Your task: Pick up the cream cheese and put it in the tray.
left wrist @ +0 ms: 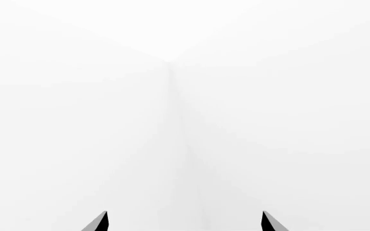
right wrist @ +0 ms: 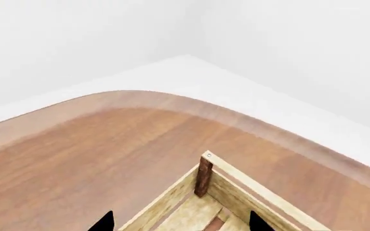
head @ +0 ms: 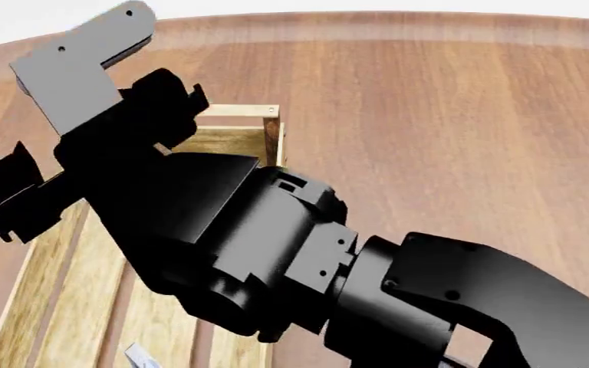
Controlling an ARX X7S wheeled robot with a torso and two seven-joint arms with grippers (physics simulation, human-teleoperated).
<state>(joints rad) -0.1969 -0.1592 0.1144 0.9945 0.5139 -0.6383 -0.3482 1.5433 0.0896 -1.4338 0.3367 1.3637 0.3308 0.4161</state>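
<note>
Head and right wrist share tray (head: 269, 126) corner

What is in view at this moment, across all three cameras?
Tray: one, light slatted wood with brown corner posts, on the table, mostly behind the arm in the head view.
Table: one, brown wood, rounded edge.
Pale object: one, whitish sliver inside the tray; too little shows to identify.
Walls: white, plain.
Right arm: one, black with a grey bracket, over the tray.
Right gripper: fingertips apart, empty.
Left gripper: fingertips apart, facing the wall.
</note>
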